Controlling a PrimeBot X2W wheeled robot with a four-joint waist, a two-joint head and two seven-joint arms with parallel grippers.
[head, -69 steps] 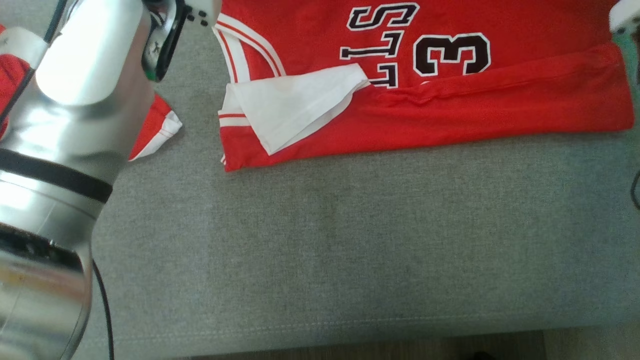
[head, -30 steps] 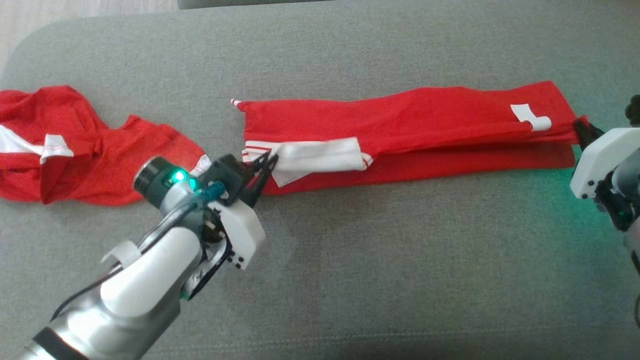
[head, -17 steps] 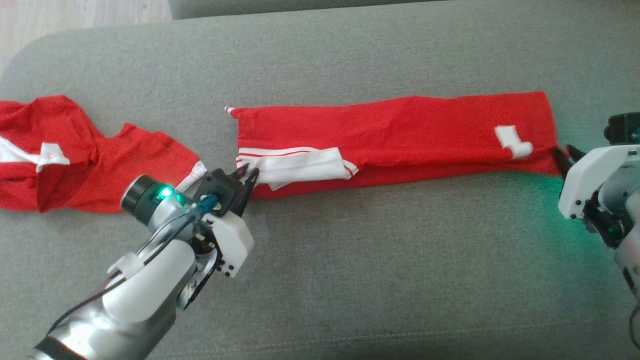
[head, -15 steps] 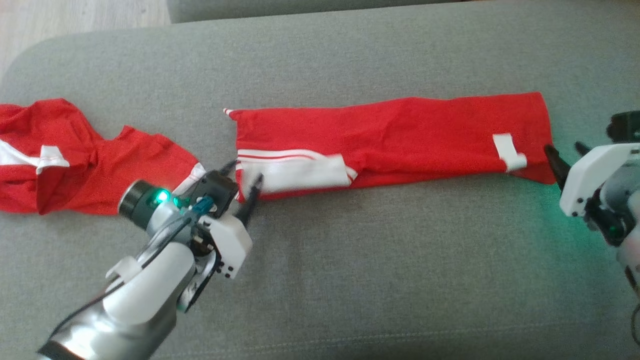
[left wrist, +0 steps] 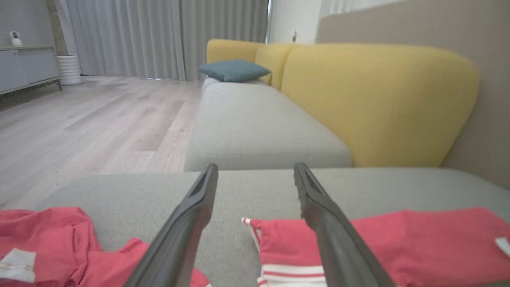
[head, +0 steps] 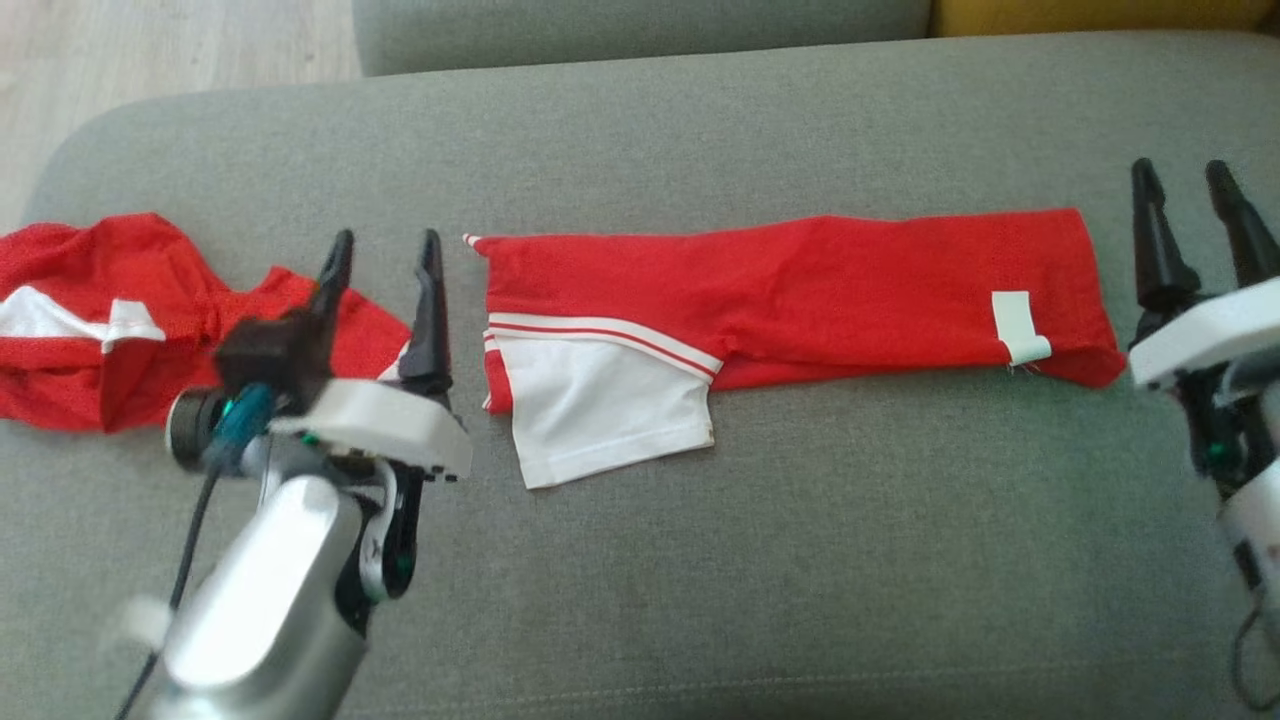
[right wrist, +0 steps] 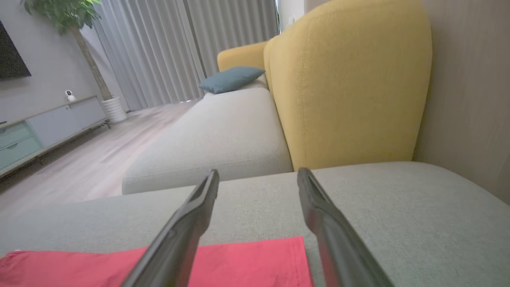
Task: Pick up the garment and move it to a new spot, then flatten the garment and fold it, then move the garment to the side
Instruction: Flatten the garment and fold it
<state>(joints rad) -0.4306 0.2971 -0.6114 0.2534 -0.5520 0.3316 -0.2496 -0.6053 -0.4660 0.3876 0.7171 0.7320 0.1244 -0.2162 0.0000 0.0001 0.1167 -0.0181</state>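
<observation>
From the head view, the garment (head: pixel 800 285) is lying as a long folded red strip across the grey sofa cushion (head: pixel 700 560), its white sleeve panel (head: pixel 600 410) spilling out on the near side. The left pincer (head: pixel 386 245) is hovering just beside its left end and the right pincer (head: pixel 1180 172) just beside its right end, both gaping wide and gripping nothing. A second red garment (head: pixel 120 310) is lying crumpled further left. In the left wrist view, the left pincer (left wrist: pixel 255 167) is spreading its fingers over the striped corner of the garment (left wrist: pixel 398 239). In the right wrist view, the right pincer (right wrist: pixel 258 172) is standing equally wide above the garment (right wrist: pixel 247 259). The cloth is looking light, thin and limp, so its layers are likely sliding apart easily. Pinching each short end through every layer seems safest, with the loose sleeve tucked in first.
</observation>
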